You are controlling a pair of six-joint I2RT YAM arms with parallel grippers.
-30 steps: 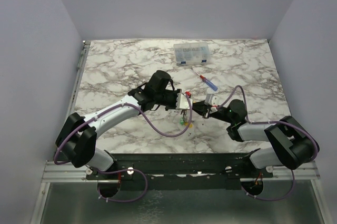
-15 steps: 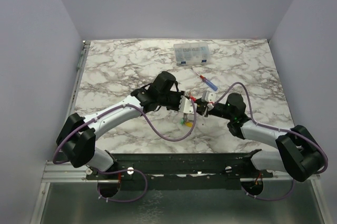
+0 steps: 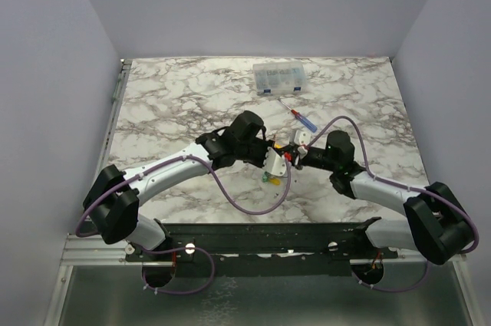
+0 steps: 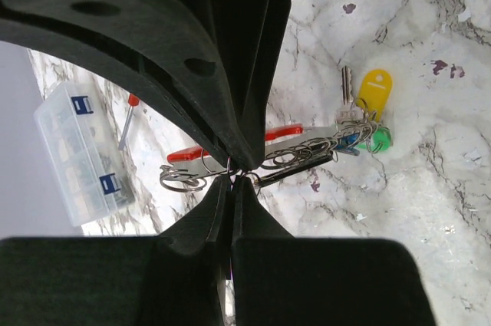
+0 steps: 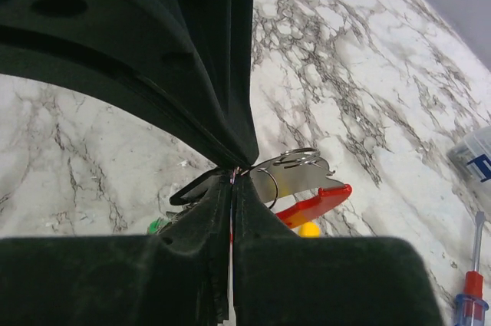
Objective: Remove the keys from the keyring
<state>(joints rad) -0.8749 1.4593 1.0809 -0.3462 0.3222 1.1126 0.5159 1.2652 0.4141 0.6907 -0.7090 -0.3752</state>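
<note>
At table centre, left gripper (image 3: 280, 159) and right gripper (image 3: 293, 155) tip to tip, both clenched on keyring (image 4: 282, 133) wire loops. Grey-veined marble table (image 3: 169, 103), pale walls around. Keyring: red band, silvery rings. Keys (image 3: 269, 179) hang at 7 o'clock, tags yellow, green, blue.

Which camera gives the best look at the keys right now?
The left wrist view: the keys are unobstructed, with yellow, green and blue tags all distinct. Top external shows them as tiny coloured specks; right wrist catches only slivers of green and yellow.
</note>
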